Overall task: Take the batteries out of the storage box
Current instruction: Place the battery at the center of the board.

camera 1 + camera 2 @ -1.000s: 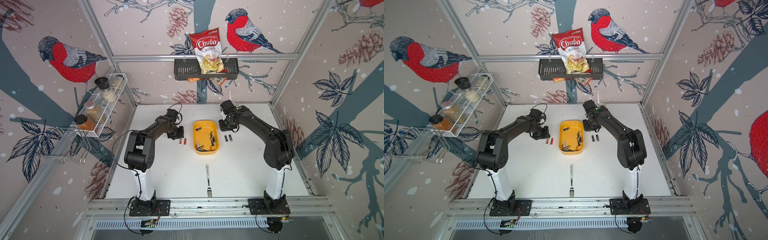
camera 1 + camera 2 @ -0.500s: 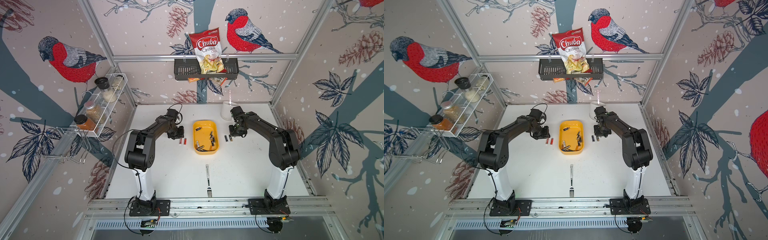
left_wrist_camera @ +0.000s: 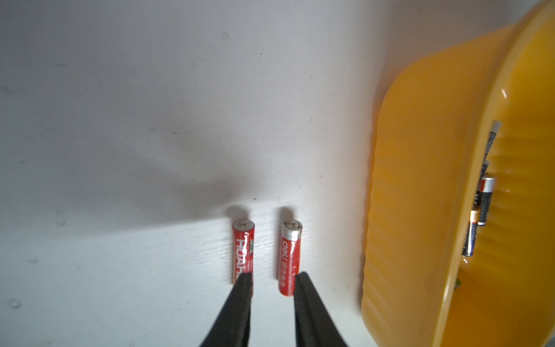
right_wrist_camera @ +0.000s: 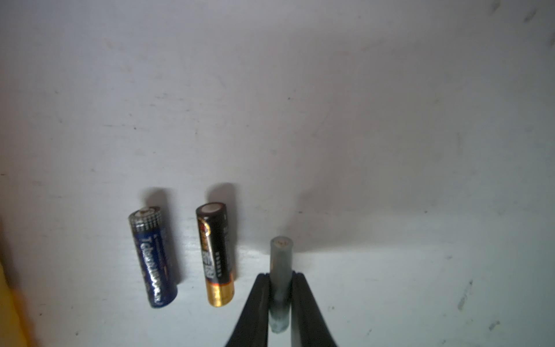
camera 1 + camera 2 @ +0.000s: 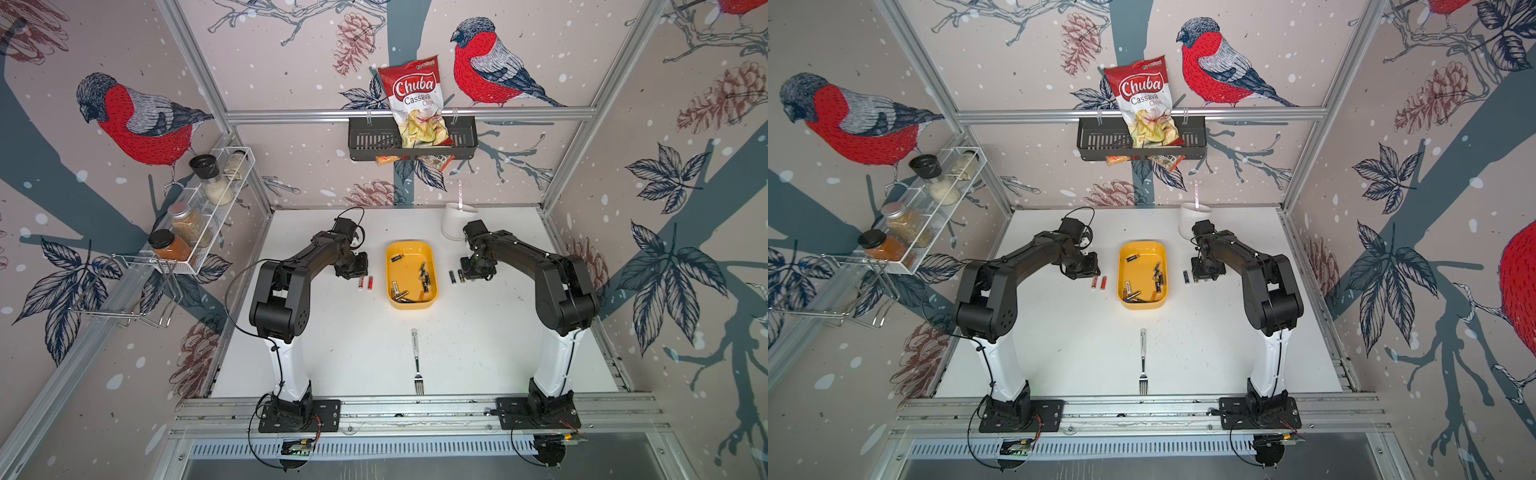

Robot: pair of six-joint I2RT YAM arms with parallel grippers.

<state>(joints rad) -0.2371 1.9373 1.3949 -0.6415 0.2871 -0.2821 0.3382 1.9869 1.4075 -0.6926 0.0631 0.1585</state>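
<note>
The yellow storage box (image 5: pixel 410 254) (image 5: pixel 1142 250) sits mid-table with several batteries (image 5: pixel 424 279) lying in it; its wall (image 3: pixel 420 195) shows in the left wrist view. Left of the box, two red batteries (image 5: pixel 365 283) (image 3: pixel 242 252) lie side by side on the table. My left gripper (image 3: pixel 271 278) (image 5: pixel 353 272) hovers open at their near ends, gripping neither. On the box's other side lie a blue battery (image 4: pixel 153 258) and a black-and-gold battery (image 4: pixel 214 255). Beside them, low over the table, my right gripper (image 4: pixel 280 279) (image 5: pixel 473 274) is shut on a grey battery (image 4: pixel 280 255).
A fork (image 5: pixel 416 357) lies near the table's front edge. A white cup (image 5: pixel 455 222) stands at the back, just behind the right arm. On the back wall hangs a black basket (image 5: pixel 365 141) holding a chips bag. A wire spice rack (image 5: pixel 199 208) hangs on the left wall.
The right arm has swung from the box's right edge out to the right and forward, bringing the grey battery down beside the two batteries there. The left arm has stayed put.
</note>
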